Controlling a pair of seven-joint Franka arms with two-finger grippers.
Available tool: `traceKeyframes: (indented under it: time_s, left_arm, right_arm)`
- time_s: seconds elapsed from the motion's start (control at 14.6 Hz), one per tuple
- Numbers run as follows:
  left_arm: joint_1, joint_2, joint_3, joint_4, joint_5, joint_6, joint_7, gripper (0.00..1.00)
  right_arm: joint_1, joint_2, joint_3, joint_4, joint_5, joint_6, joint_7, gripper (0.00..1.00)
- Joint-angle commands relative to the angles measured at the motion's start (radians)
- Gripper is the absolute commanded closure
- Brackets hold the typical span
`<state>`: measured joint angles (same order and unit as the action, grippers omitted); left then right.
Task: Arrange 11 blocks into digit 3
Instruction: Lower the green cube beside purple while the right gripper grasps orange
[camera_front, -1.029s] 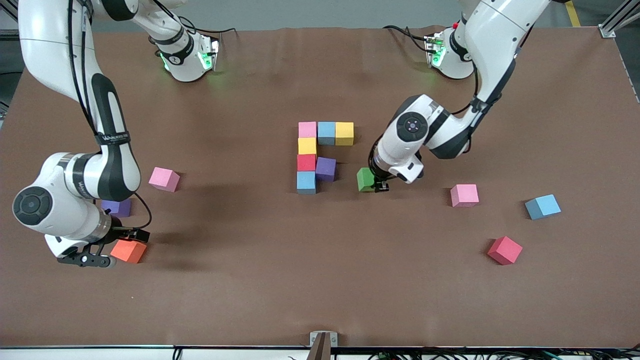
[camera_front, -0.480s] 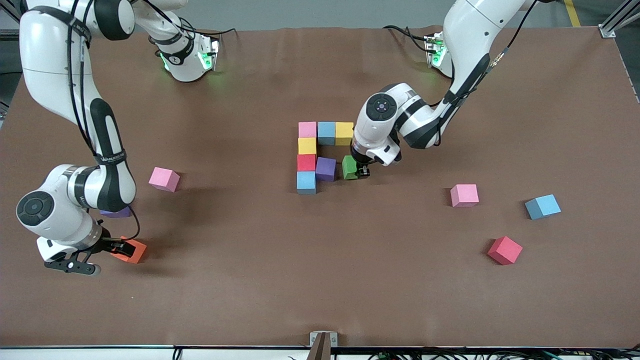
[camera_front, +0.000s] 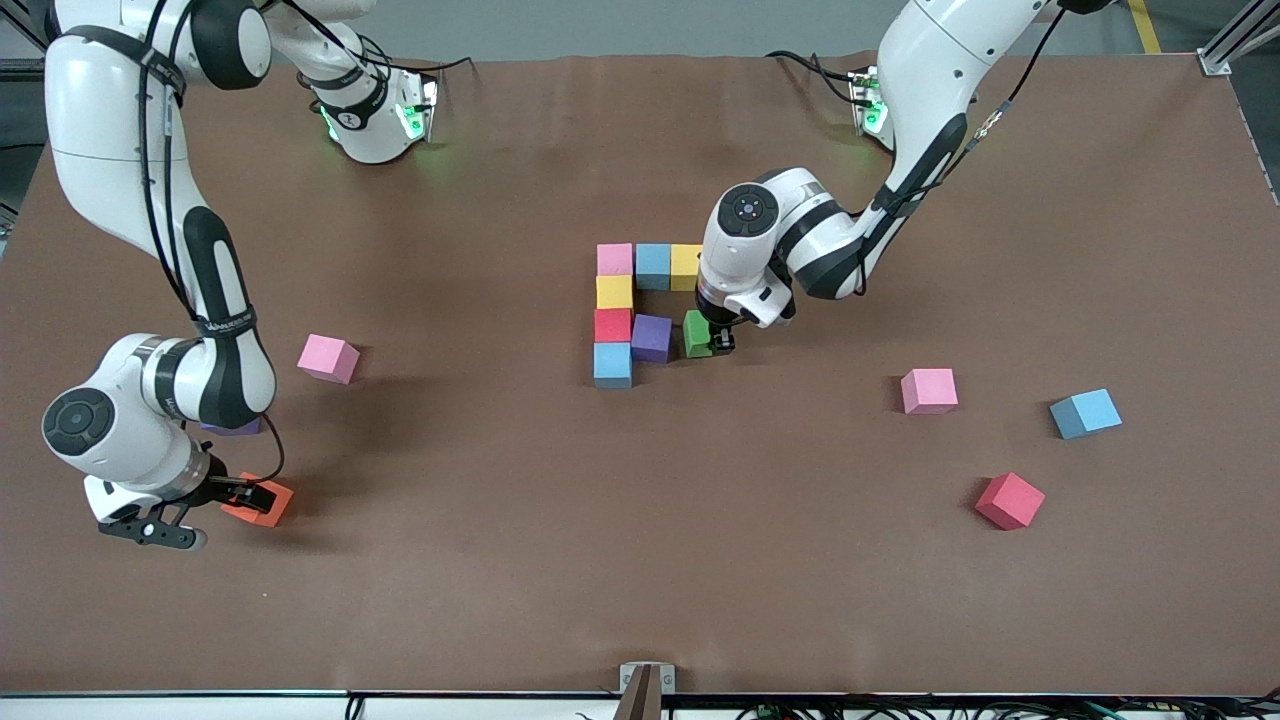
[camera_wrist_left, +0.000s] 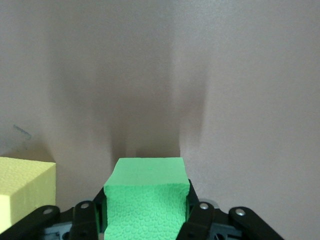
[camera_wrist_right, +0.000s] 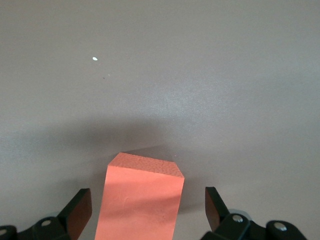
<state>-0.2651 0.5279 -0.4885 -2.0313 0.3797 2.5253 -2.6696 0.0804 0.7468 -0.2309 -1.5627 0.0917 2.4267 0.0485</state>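
Seven blocks sit joined mid-table: pink (camera_front: 614, 259), blue (camera_front: 653, 266) and yellow (camera_front: 686, 266) in a row, then yellow (camera_front: 614, 292), red (camera_front: 613, 325) and blue (camera_front: 612, 364) in a column, with purple (camera_front: 651, 338) beside the red. My left gripper (camera_front: 716, 340) is shut on a green block (camera_front: 697, 334), held low beside the purple one. In the left wrist view the green block (camera_wrist_left: 145, 175) fills the left gripper (camera_wrist_left: 145, 202). My right gripper (camera_front: 248, 493) is open around an orange block (camera_front: 270, 503). In the right wrist view its fingers (camera_wrist_right: 80, 210) stand clear of the orange block (camera_wrist_right: 145, 185).
Loose blocks lie toward the left arm's end: pink (camera_front: 928, 390), blue (camera_front: 1085, 413) and red (camera_front: 1010, 500). Toward the right arm's end are a pink block (camera_front: 327, 358) and a purple one (camera_front: 232, 427), partly hidden by the right arm. A yellow block (camera_wrist_left: 25, 190) shows in the left wrist view.
My left gripper carried the green block toward the arranged blocks, to beside the purple one. My right gripper shifted and settled around the orange block.
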Motion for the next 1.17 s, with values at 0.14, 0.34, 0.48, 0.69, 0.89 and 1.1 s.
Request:
traceKeyframes:
  time_s: [0.14, 0.34, 0.48, 0.69, 0.89, 1.1]
  left_arm:
    - [-0.023, 0.026, 0.011, 0.052, 0.030, -0.016, -0.029, 0.98]
    - [-0.039, 0.035, 0.011, 0.077, 0.030, -0.059, -0.032, 0.98]
    - [-0.042, 0.043, 0.011, 0.083, 0.039, -0.071, -0.036, 0.98]
    - [-0.043, 0.053, 0.013, 0.088, 0.044, -0.074, -0.039, 0.98]
    - [-0.060, 0.057, 0.016, 0.095, 0.048, -0.074, -0.058, 0.98]
    - [-0.075, 0.070, 0.030, 0.108, 0.050, -0.076, -0.064, 0.98]
  right_arm:
    - [-0.014, 0.037, 0.015, 0.033, 0.026, 0.006, 0.004, 0.00]
    - [-0.011, 0.042, 0.015, 0.036, 0.031, 0.009, 0.002, 0.06]
    - [-0.010, 0.045, 0.015, 0.038, 0.031, 0.011, 0.001, 0.12]
    - [-0.014, 0.051, 0.015, 0.050, 0.031, 0.009, -0.005, 0.33]
    - [-0.013, 0.051, 0.015, 0.050, 0.030, 0.009, -0.009, 0.44]
    - [-0.010, 0.049, 0.015, 0.050, 0.026, 0.008, -0.042, 0.50]
